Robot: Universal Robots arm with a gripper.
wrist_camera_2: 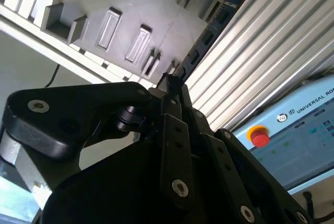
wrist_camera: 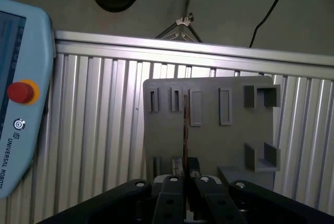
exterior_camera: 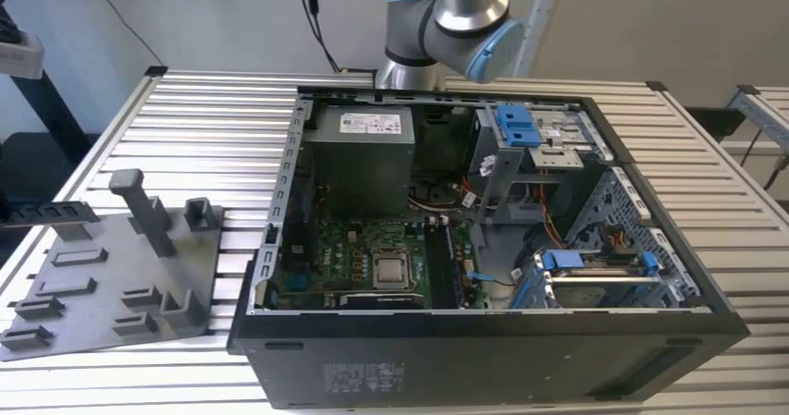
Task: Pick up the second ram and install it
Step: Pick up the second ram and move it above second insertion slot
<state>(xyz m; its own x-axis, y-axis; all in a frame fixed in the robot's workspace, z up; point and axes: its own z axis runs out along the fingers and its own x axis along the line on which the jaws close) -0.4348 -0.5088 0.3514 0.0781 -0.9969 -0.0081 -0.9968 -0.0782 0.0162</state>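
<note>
pendant (wrist_camera: 21,93): pale blue plastic shell with a round red button, off to one side of the end effector.
tabletop (wrist_camera: 94,140): ribbed metal slats, far beyond the fingertips.
end effector (wrist_camera: 186,177): black jointed fingers, drawn narrow and clamped on one end of the second ram.
second ram (wrist_camera_2: 204,38): slim dark board, edge-on, jutting straight out from the fingertips.
handling: likely light, stiff and brittle, best pinched on its flat faces.
fixture plate (wrist_camera: 229,140): matte grey, slotted and blocky, beyond the ram.
</note>
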